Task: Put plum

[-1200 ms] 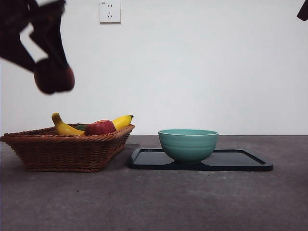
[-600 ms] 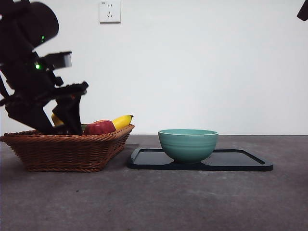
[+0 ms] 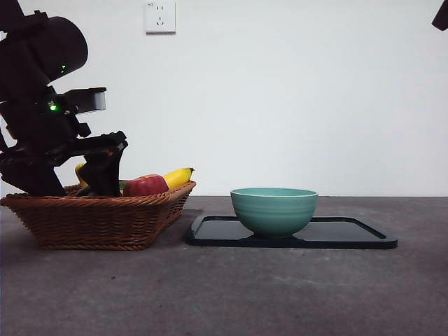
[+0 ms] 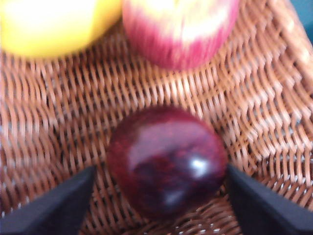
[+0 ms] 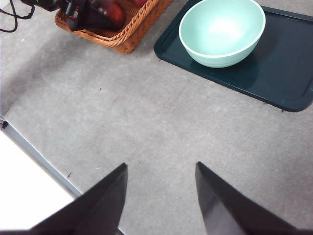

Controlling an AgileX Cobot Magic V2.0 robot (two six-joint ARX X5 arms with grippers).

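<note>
Left gripper [image 4: 159,196] sits deep in the wicker basket [image 3: 98,217], jaws spread either side of the plum [image 4: 166,159]. Red apple [image 4: 181,29] and banana [image 4: 54,22] crowd just beyond. Open table lies right of the basket, up to the tray [image 3: 350,234] and bowl [image 3: 274,208].

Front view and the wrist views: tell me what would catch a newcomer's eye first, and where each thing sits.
The big dark left arm dominates the table's left side, its left gripper down inside the wicker basket, its jaws either side of the glossy dark plum lying on the weave. Beside it in the basket are a red apple and a yellow banana. To the right, a teal bowl stands on a dark tray.
</note>
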